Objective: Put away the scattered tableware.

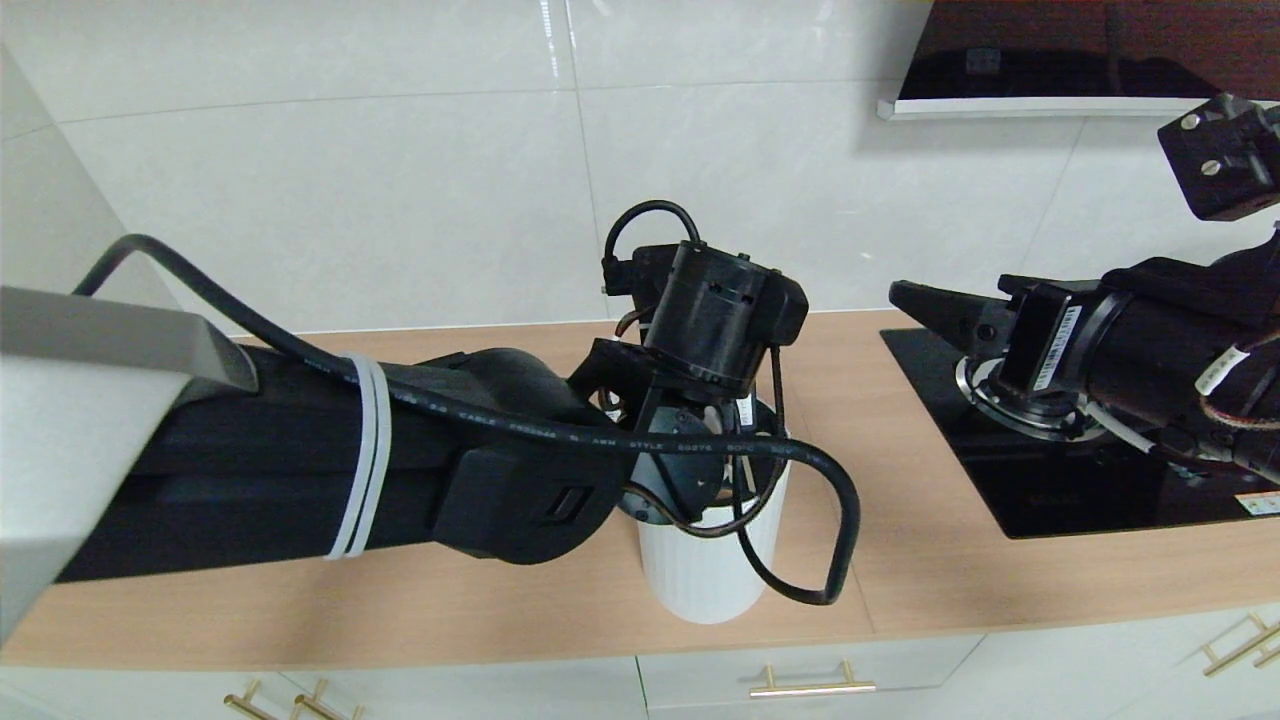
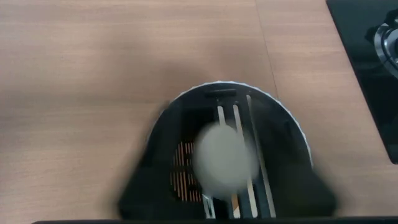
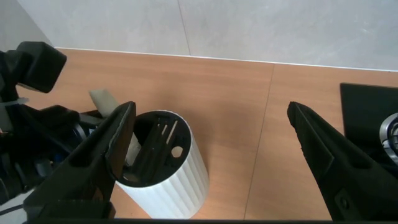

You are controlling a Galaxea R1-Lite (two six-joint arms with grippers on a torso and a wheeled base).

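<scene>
On the wooden table (image 1: 900, 560), near its front edge, stands a white ribbed utensil holder (image 1: 705, 570), upright and just left of the black cooktop (image 1: 1050, 490). Directly above the holder hangs the left gripper (image 1: 680, 480), pointing down into its mouth, with the wrist and a looped black cable covering most of the rim from the head view. Its jaws are partly open, though the wrist hides them from the head view and they are blurred in the left wrist view. From that wrist, the holder's rim (image 2: 292, 118) rings a dark interior where several slim utensil handles (image 2: 235, 143) lean side by side, and a pale utensil (image 2: 224, 155) with a rounded, blurred end sits over the opening. The right wrist view shows that pale utensil (image 3: 102, 99) rising beside the left arm at the holder's (image 3: 180, 180) edge, with the slim handles (image 3: 165, 134) inside.

Over the cooktop's near-left burner ring (image 1: 1000, 400) is the right gripper (image 1: 930, 310), level and pointing toward the holder but well apart from it. Its jaws are released, spread wide with nothing between them (image 3: 211, 109).

White wall tiles rise behind the table, and white drawers with brass handles (image 1: 810, 685) run below its front edge
</scene>
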